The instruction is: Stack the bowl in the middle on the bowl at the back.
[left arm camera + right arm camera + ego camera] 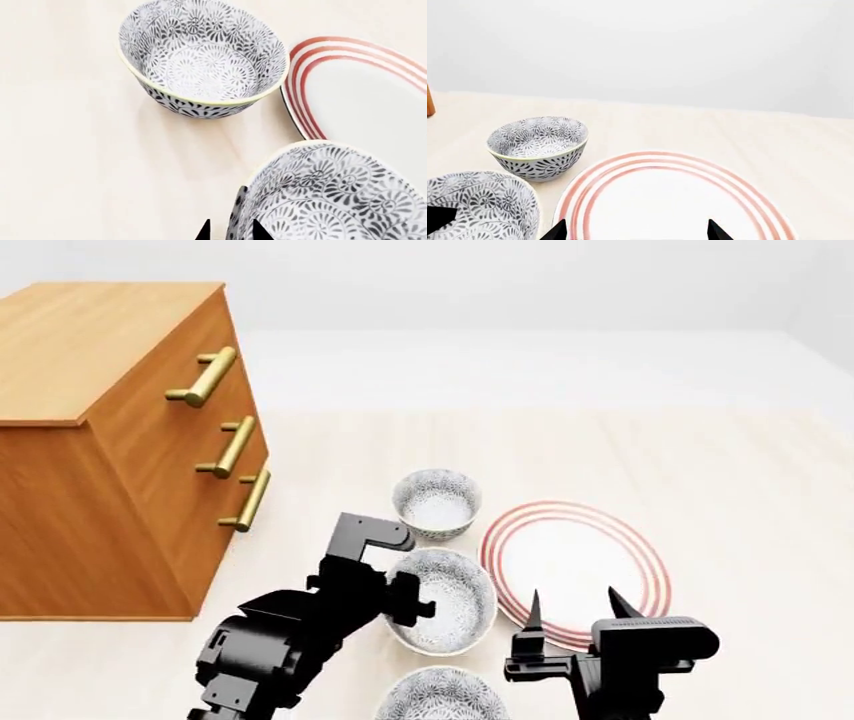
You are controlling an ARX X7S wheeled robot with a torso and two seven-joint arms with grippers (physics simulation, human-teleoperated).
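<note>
Three speckled bowls stand in a row running away from me. The bowl in the middle [454, 615] [333, 195] [480, 200] sits upright on the pale surface. My left gripper [404, 602] [231, 234] is at this bowl's left rim. One finger is inside the bowl and one outside, both close against the wall, so the gripper is shut on it. The bowl at the back [437, 500] [200, 60] [537, 140] stands empty a short way beyond. My right gripper [577, 612] [635, 231] hangs open over the plate's near edge, holding nothing.
A wide white plate with red rings [574, 550] [367, 100] [680, 195] lies right of the bowls, nearly touching them. A third speckled bowl [441, 698] stands nearest me. A wooden drawer cabinet [120, 440] with brass handles stands on the left.
</note>
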